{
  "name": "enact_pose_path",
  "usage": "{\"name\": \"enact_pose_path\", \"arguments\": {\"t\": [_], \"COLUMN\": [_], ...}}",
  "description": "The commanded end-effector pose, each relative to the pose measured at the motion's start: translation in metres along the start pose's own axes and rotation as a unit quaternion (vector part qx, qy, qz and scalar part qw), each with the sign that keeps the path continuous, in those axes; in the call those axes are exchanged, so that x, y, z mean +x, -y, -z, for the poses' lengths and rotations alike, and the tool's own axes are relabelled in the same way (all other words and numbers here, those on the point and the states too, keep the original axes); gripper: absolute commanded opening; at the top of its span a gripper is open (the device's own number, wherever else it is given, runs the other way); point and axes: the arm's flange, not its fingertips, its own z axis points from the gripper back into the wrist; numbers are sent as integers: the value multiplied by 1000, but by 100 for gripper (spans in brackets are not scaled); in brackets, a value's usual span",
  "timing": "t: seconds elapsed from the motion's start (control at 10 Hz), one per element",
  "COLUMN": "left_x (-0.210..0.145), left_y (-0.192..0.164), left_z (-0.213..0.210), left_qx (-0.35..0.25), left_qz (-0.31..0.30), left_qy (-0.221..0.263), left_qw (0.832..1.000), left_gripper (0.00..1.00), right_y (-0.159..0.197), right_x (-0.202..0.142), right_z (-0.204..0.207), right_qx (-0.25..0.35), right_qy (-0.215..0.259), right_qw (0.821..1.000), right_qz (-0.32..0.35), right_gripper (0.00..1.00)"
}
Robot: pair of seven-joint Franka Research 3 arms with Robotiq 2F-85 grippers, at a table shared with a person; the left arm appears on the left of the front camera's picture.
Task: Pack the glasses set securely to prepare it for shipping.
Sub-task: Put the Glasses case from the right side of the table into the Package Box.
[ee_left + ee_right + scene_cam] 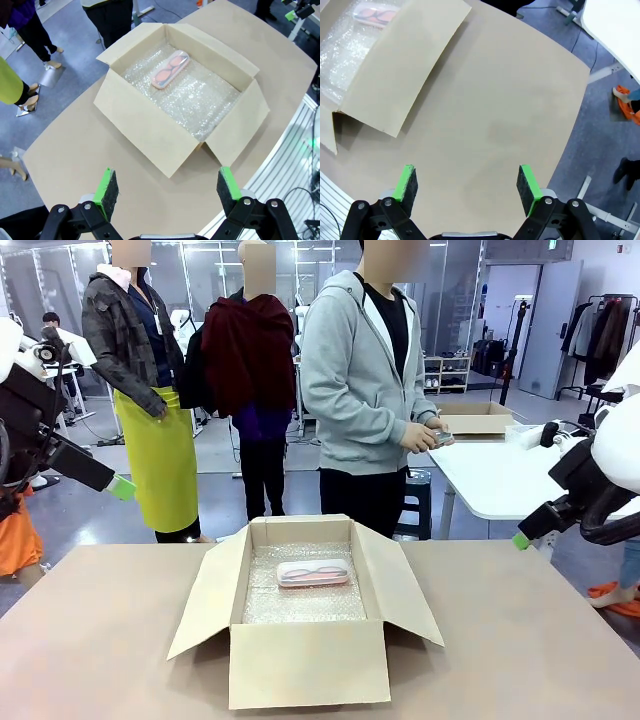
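Where the front view is entered at its nine o'clock edge, the left gripper (120,487) is seen raised high beside the left side of the table (90,640). In the left wrist view its green-padded fingers (106,187) are held wide apart with nothing between them. At the centre of the table an open cardboard box (308,665) is set with its side flaps spread outward, and its floor is lined with a bubble wrap sheet (300,605). The pale pink glasses case (313,573) is laid flat on that sheet near the box's twelve o'clock wall, lengthwise along it, and reddish lens shapes can be made out through its lid. Beyond the table, at about one o'clock from the box, a person in a grey hoodie is seen with both hands (422,435) closed around a small pale object that cannot be identified. At three o'clock the right gripper (521,539) is held raised by the table's right edge; in the right wrist view its fingers are spread open and empty above bare tabletop, with a box flap (400,65) at their ten o'clock.
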Motion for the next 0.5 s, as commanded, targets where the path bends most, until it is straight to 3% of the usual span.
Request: {"name": "enact_pose_path", "arguments": {"t": [0.0, 0.4], "left_x": [0, 0], "left_y": [-1, -1], "left_z": [-1, -1], "left_qx": [-2, -2], "left_qz": [2, 2], "left_qy": [2, 2], "left_qw": [1000, 1000], "left_gripper": [100, 100], "right_y": [0, 0], "right_x": [-1, -1], "right_z": [0, 0], "right_qx": [1, 1], "right_qy": [-2, -2], "right_qw": [1000, 1000], "right_qz": [-1, -1], "right_gripper": [100, 100]}}
